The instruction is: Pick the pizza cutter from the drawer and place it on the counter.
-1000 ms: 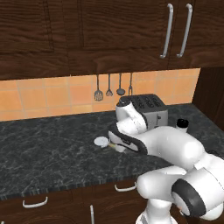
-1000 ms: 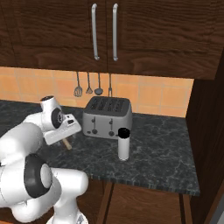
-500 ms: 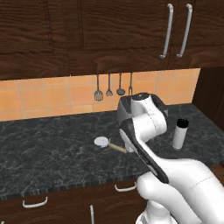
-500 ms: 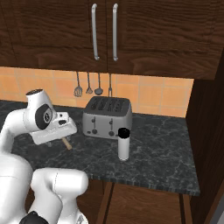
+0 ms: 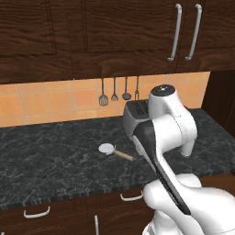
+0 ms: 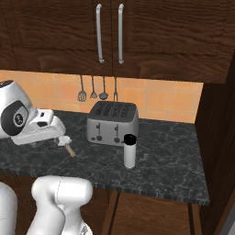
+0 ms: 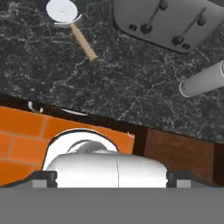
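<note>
Jaws hidden, grip state unclear; pizza cutter (image 5: 113, 151) lies flat on counter (image 5: 50, 160), toaster (image 6: 113, 122) near.

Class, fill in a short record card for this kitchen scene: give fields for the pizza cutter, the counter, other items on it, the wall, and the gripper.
pizza cutter: lying flat on the counter, wheel left, handle right in the left base view
counter: black-grey marbled stone
toaster: silver, near the tiled wall
cylinder: white with dark cap, upright in front of the toaster
hanging utensils: four, on the orange tiles
gripper: state cannot be told
</note>
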